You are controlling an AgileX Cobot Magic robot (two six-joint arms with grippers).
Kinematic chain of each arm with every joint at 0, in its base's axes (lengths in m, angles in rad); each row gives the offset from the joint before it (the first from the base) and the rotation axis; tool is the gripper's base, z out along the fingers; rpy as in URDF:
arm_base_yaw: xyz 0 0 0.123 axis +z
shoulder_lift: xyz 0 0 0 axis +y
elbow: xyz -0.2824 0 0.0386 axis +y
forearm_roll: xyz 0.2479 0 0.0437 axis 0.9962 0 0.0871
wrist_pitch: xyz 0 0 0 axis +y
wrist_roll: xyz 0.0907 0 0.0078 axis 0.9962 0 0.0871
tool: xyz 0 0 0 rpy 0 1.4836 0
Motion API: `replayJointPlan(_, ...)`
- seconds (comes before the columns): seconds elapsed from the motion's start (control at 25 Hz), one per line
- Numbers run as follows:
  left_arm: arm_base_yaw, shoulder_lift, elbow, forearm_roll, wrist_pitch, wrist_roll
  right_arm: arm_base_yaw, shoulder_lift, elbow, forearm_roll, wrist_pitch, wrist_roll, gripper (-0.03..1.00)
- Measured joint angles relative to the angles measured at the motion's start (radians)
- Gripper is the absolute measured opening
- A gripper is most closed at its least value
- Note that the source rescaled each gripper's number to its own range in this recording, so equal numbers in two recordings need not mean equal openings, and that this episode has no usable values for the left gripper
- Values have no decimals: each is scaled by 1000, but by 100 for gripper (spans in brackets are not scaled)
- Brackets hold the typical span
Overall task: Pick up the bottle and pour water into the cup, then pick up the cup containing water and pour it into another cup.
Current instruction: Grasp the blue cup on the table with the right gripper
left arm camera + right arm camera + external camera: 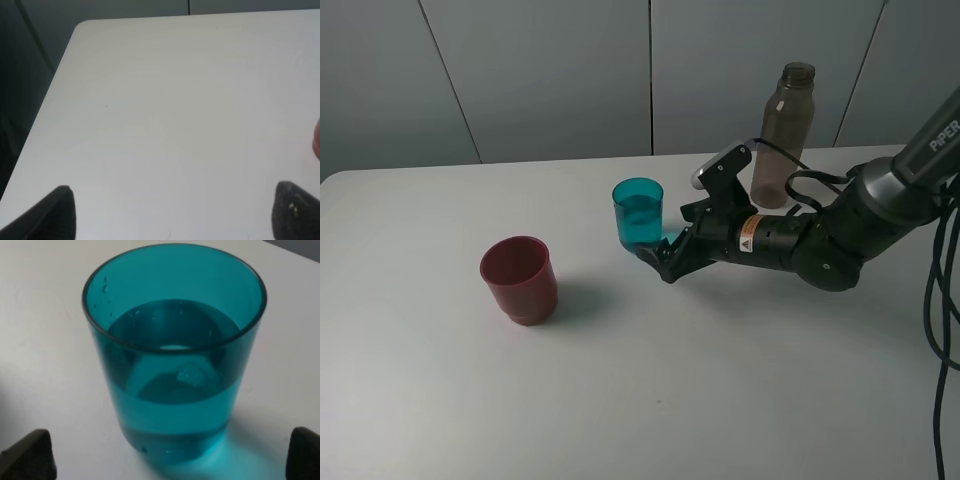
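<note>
The teal cup [639, 212] stands upright on the white table, about half full of water; it fills the right wrist view [174, 350]. My right gripper [658, 258] is open at the cup's base, one fingertip [30, 455] on each side of it, not touching. The dark red cup [519, 279] stands empty to the left; a sliver of it shows in the left wrist view [316, 140]. The grey-brown bottle [783, 135] stands upright, uncapped, behind my right arm. My left gripper [172, 212] is open and empty above bare table; it is outside the exterior high view.
The white table [720, 400] ends at a grey panelled wall at the back. Its left corner and edge show in the left wrist view [80, 30]. Black cables [945, 300] hang along the right arm at the right edge.
</note>
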Motion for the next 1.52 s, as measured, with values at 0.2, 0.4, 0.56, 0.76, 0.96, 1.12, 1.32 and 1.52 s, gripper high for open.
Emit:
replayJointPlan(0.2, 0, 0, 0, 0, 0, 0, 0, 35, -39, 0, 0, 0, 99)
replayJointPlan(0.4, 0, 0, 0, 0, 0, 0, 2, 42, -55, 0, -29, -9, 99)
replayJointPlan(0.56, 0, 0, 0, 0, 0, 0, 2, 46, -55, -4, -67, -27, 99)
replayJointPlan(0.76, 0, 0, 0, 0, 0, 0, 2, 50, -55, -4, -95, -74, 99)
replayJointPlan(0.96, 0, 0, 0, 0, 0, 0, 2, 50, -55, 10, -117, -87, 99)
replayJointPlan(1.12, 0, 0, 0, 0, 0, 0, 2, 50, -55, 22, -123, -97, 99)
replayJointPlan(1.32, 0, 0, 0, 0, 0, 0, 2, 60, -55, 24, -158, -104, 99)
replayJointPlan(1.52, 0, 0, 0, 0, 0, 0, 2, 114, -85, 22, -215, -105, 99)
